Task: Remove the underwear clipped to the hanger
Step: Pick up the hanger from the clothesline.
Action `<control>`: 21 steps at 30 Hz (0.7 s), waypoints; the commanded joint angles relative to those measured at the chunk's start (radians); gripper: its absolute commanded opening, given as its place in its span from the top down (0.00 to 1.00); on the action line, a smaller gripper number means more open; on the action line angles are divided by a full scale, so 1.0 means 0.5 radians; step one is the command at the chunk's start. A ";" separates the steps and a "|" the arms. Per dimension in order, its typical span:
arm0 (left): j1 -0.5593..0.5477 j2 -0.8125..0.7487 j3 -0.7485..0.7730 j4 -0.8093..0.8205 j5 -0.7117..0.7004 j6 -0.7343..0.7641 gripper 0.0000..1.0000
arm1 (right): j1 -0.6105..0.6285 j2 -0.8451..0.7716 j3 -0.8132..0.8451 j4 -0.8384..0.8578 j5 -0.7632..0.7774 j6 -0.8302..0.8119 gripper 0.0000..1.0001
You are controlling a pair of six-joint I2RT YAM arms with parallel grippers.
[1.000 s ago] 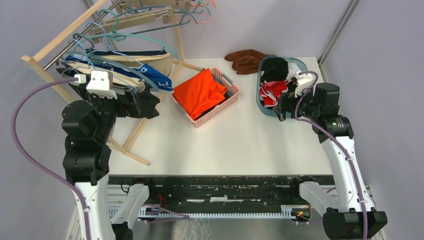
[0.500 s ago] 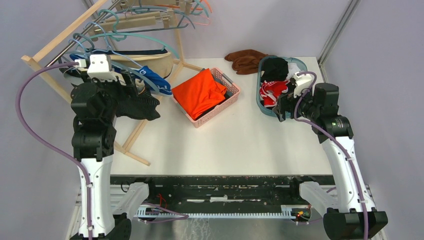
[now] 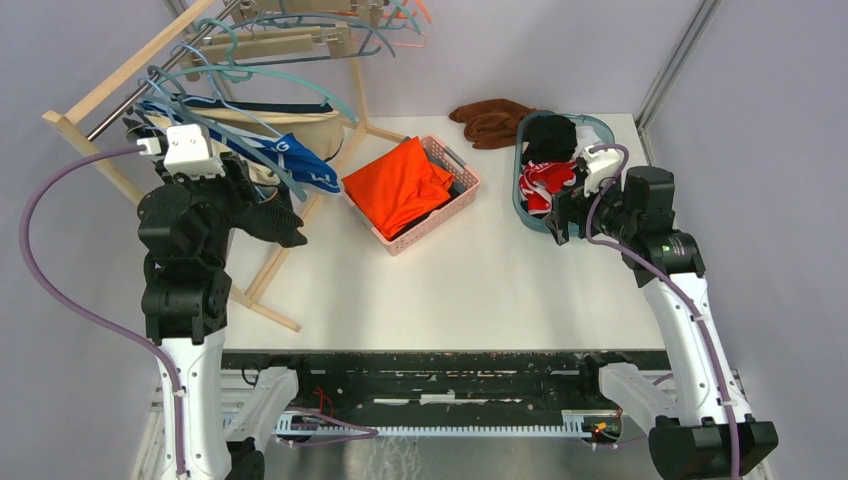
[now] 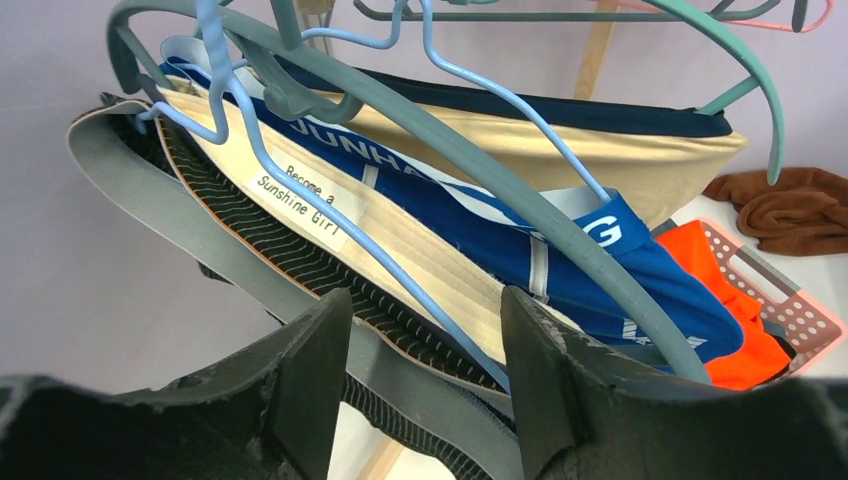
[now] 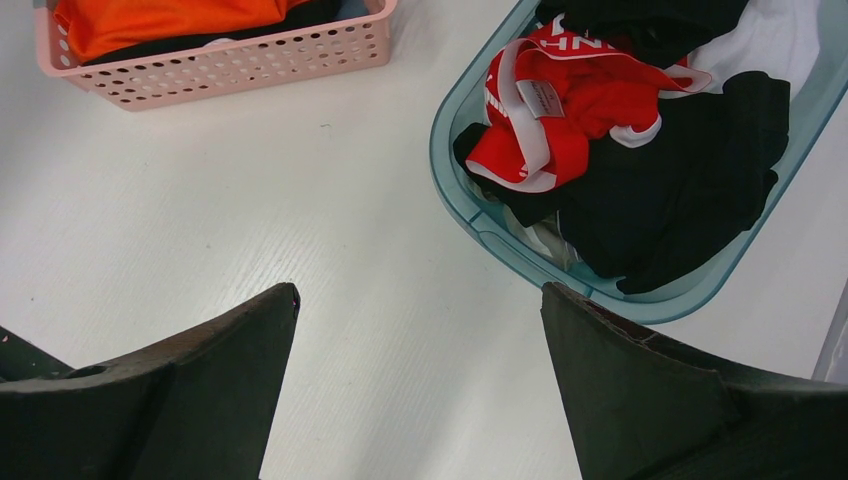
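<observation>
Finding: a robotics lab test cell, not a home.

Grounds:
- The left arm (image 3: 185,300) and right arm (image 3: 685,300) are bolted to a black metal frame (image 3: 430,372) at the near edge of a plain white table (image 3: 480,290).
- Purple cables (image 3: 26,245) loop loose from the wrists.
- Bare grey walls (image 3: 520,50) are joined by metal posts (image 3: 668,60).
- Laundry goods are set out: a wooden rack (image 3: 100,85), hangers (image 3: 250,75) carrying underwear (image 3: 300,160), a pink basket (image 3: 440,218) and a teal tub (image 3: 520,205).

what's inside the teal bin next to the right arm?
Teal bin: red garment with white waistband on top, black garments around it, some white fabric at one edge. Anything beneath the pile, and the bin floor, is covered.
</observation>
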 commanded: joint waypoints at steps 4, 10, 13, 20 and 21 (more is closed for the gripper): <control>0.000 0.070 0.113 0.008 -0.076 0.121 0.35 | 0.035 -0.003 0.004 0.050 0.054 -0.038 0.00; 0.002 0.108 0.150 -0.054 -0.074 0.120 0.37 | 0.064 0.018 0.002 0.049 0.078 -0.049 0.00; 0.010 0.057 0.121 -0.054 -0.121 0.145 0.41 | 0.079 0.025 0.002 0.047 0.098 -0.056 0.00; 0.044 0.016 0.070 -0.081 -0.199 0.202 0.49 | 0.121 0.044 -0.001 0.047 0.148 -0.080 0.00; 0.048 0.023 0.071 -0.084 -0.204 0.204 0.51 | 0.126 0.048 0.002 0.046 0.154 -0.084 0.00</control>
